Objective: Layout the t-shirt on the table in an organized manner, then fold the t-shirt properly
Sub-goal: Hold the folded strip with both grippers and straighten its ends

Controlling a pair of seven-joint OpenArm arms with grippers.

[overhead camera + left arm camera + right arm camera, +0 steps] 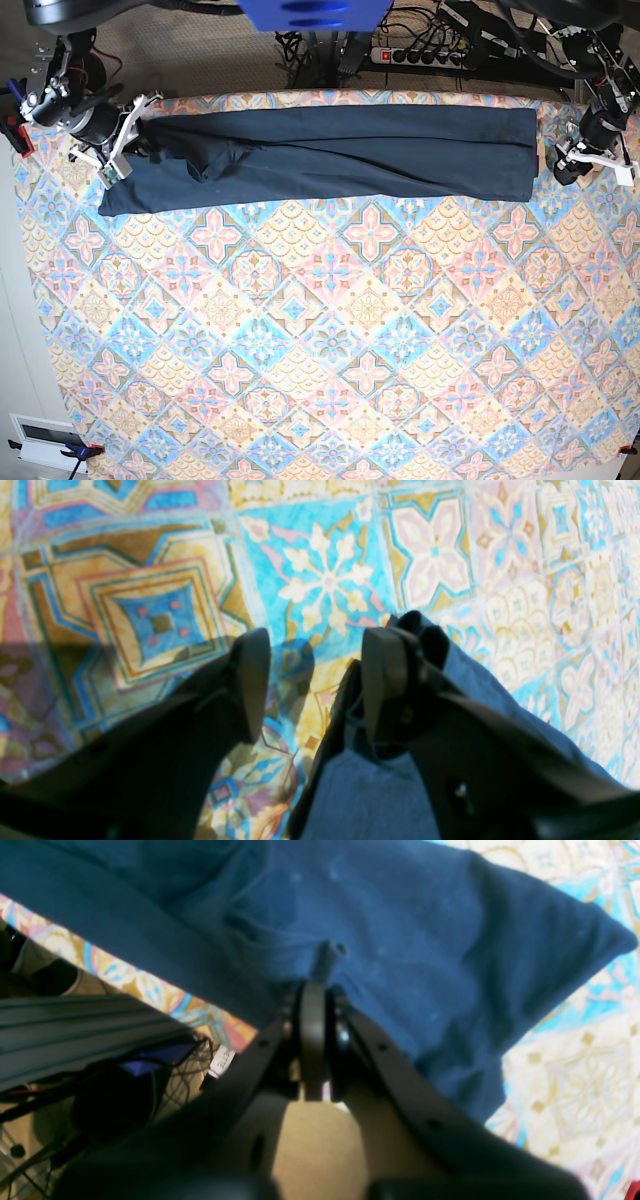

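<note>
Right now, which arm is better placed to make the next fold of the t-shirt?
Right: the right gripper is pinched on the t-shirt at its end, while the left gripper stands open beside the other end.

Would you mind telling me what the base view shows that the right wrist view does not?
Only the base view shows the whole t-shirt as a long band along the table's far edge, with the left gripper beside one end. Only the right wrist view shows the right gripper closed on a small pinch of cloth at the garment's edge. Both show the navy shirt on the patterned tablecloth.
</note>
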